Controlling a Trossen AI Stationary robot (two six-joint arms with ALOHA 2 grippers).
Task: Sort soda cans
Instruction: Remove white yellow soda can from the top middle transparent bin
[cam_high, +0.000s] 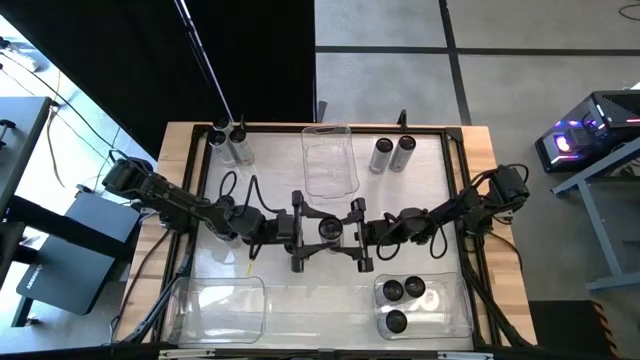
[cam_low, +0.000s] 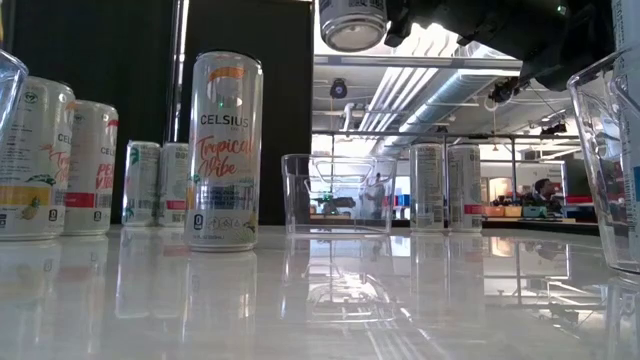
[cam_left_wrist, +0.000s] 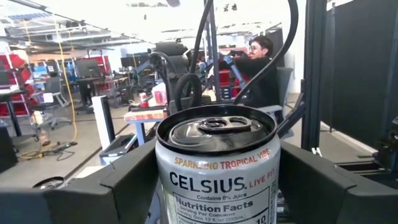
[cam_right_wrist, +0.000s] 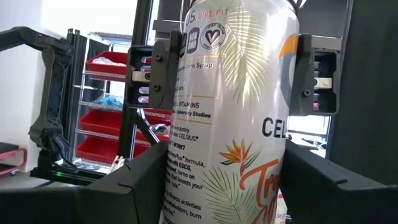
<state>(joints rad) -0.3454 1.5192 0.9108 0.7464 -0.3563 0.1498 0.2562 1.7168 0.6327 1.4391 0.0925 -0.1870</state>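
"CELSIUS Tropical Vibe" on can (cam_low: 224, 150)

I count eleven soda cans (cam_high: 390, 155): two in each far corner, three in the near right bin (cam_high: 455, 318), three standing loose, one held between the arms. Three clear bins.
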